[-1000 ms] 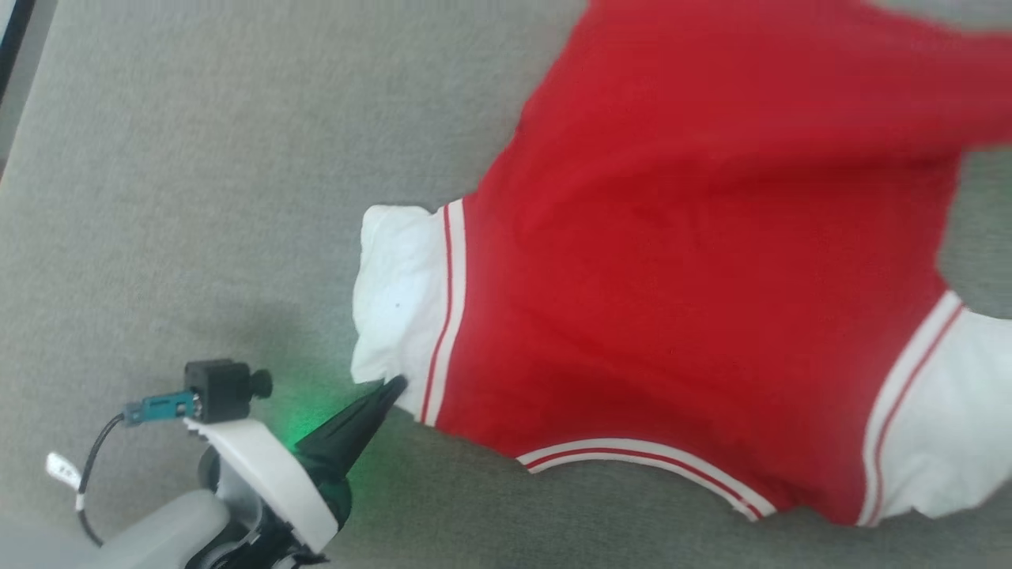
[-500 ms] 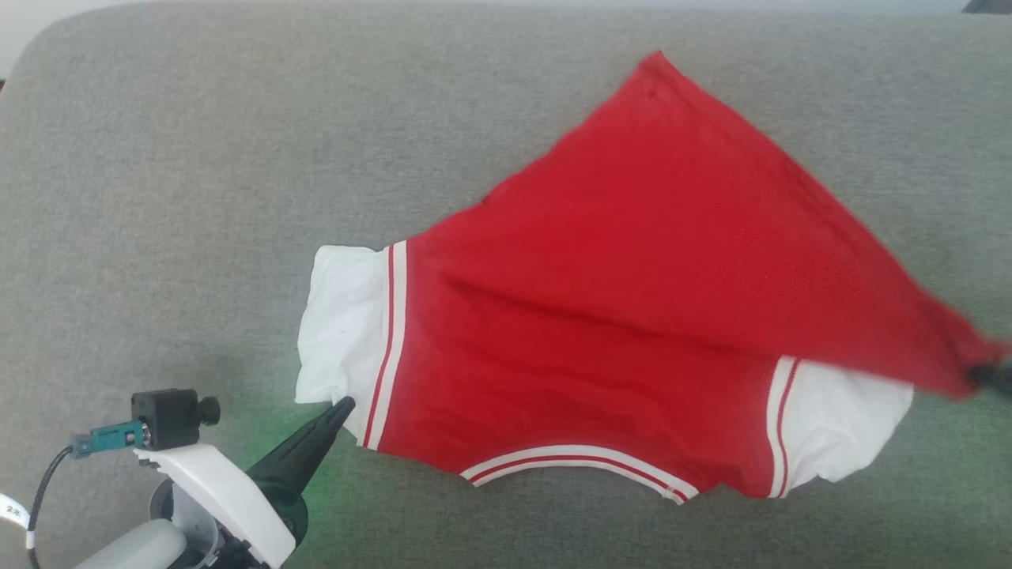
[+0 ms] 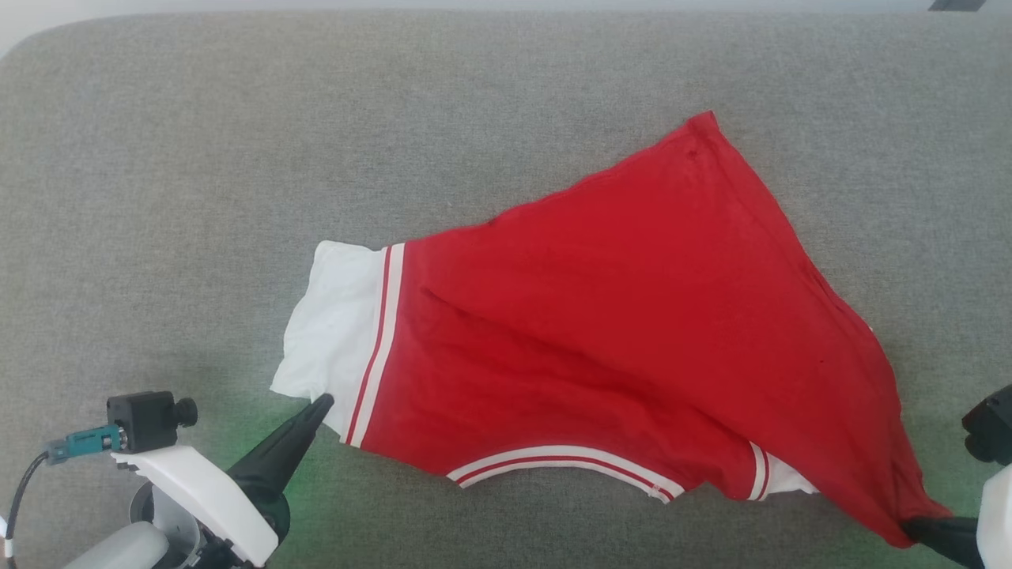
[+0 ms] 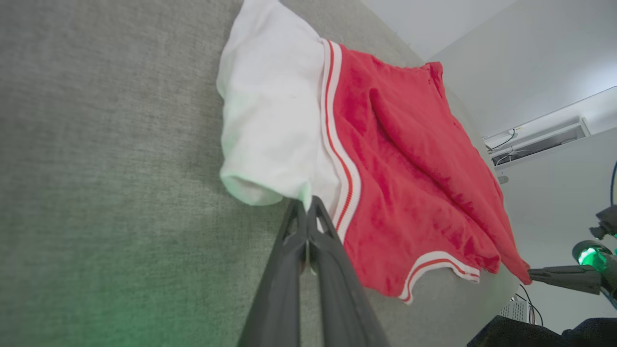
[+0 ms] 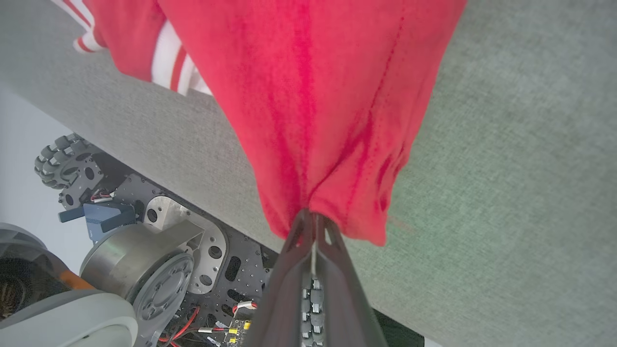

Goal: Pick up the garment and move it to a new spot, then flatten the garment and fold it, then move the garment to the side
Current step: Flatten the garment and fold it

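The garment lies on the grey padded surface, red with a white sleeve and striped trim at its left. A red layer is folded over toward the near right and covers most of the right white sleeve. My left gripper is shut, its tip pinching the near corner of the left white sleeve. My right gripper is shut on the bunched red corner low over the near right of the surface. The left wrist view has my left gripper at the sleeve hem. The right wrist view has my right gripper clamped on red cloth.
The grey surface's near edge runs just below my right gripper, and the robot's base with a roller wheel sits beneath it. The surface's far edge meets a pale wall. Bare grey surface stretches left of and behind the garment.
The head camera has shifted. My right gripper has carried the red corner down toward the near right, laying that layer over the right white sleeve. My left gripper stays at the left sleeve corner.
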`<state>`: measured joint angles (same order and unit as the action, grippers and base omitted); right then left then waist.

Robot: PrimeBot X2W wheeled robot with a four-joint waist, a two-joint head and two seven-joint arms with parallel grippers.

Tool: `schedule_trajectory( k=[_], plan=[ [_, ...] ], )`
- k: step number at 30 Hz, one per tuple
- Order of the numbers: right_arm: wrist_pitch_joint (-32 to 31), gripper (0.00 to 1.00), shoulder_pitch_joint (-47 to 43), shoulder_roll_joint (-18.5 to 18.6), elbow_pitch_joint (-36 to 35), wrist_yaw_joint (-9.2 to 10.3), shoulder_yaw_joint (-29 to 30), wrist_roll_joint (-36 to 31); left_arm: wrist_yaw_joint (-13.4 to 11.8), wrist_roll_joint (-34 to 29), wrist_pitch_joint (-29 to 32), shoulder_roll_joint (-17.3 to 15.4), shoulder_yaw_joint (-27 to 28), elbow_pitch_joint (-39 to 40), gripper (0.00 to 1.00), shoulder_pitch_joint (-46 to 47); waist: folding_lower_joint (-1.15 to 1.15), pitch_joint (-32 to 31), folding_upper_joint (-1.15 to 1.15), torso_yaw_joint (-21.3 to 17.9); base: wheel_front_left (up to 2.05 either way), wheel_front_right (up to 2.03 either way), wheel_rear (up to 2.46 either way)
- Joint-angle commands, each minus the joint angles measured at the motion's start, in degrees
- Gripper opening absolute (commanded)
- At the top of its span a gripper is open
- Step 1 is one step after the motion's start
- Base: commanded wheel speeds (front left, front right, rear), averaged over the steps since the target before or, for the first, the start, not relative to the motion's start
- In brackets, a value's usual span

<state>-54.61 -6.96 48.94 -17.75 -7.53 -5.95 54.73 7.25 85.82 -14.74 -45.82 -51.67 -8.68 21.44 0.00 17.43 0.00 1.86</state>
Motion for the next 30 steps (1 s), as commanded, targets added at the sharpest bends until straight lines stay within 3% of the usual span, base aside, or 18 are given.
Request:
schedule_trajectory(
  k=[1, 3, 5, 6, 7, 19, 24, 30],
  plan=[
    [-0.17, 0.0, -0.39, -0.46, -0.68, 0.1, 0.58, -0.46, 0.05, -0.17, -0.24, 0.02, 0.15, -0.03, 0.0, -0.3, 0.0, -0.05, 0.0, 0.01, 0.0, 0.0, 0.0],
    [-0.11, 0.0, -0.71, -1.58, -1.52, 0.1, 1.69, -1.41, 0.08, -0.23, -0.24, 0.02, 0.11, -0.11, 0.0, -0.35, 0.0, -0.25, 0.0, -0.04, 0.0, 0.0, 0.0],
    [0.26, 0.46, -0.66, -2.23, -2.18, 0.1, 2.73, -2.5, 0.12, -0.26, -0.25, 0.04, 0.06, -0.17, 0.0, -0.6, 0.0, -0.54, 0.0, -0.13, 0.0, 0.0, 0.0],
    [0.49, 0.84, -0.6, -2.77, -2.48, 0.1, 3.39, -2.82, 0.13, -0.21, -0.26, 0.06, 0.08, -0.21, 0.0, -0.8, 0.0, -0.7, 0.0, -0.22, 0.0, 0.0, 0.0],
    [0.78, 1.0, -0.58, -3.04, -3.04, 0.1, 4.04, -3.11, 0.11, -0.24, -0.28, 0.13, 0.05, -0.27, 0.0, -0.98, 0.0, -0.89, 0.0, -0.26, 0.0, 0.0, 0.0],
    [13.53, 1.0, 5.63, -1.22, -8.82, 0.1, 15.97, -10.46, 0.24, -0.9, -0.48, 0.96, 1.45, 0.13, 0.0, -2.61, 0.0, -1.99, 0.0, 0.06, 0.0, 0.0, 0.0],
    [17.56, 1.0, 9.83, -1.27, -5.96, 0.1, 12.77, -10.33, 0.26, -1.63, -0.37, 2.09, 1.18, 0.41, 0.0, -1.87, 0.0, -1.33, 0.0, 1.18, 0.0, 0.0, 0.0],
    [17.81, 1.0, 20.98, -1.45, 1.82, 0.1, 1.88, -8.55, 0.27, -2.91, 0.28, 4.08, 0.37, 0.48, 0.0, 0.54, 0.0, 1.0, 0.0, 3.56, 0.0, 0.0, 0.0]
  ],
)
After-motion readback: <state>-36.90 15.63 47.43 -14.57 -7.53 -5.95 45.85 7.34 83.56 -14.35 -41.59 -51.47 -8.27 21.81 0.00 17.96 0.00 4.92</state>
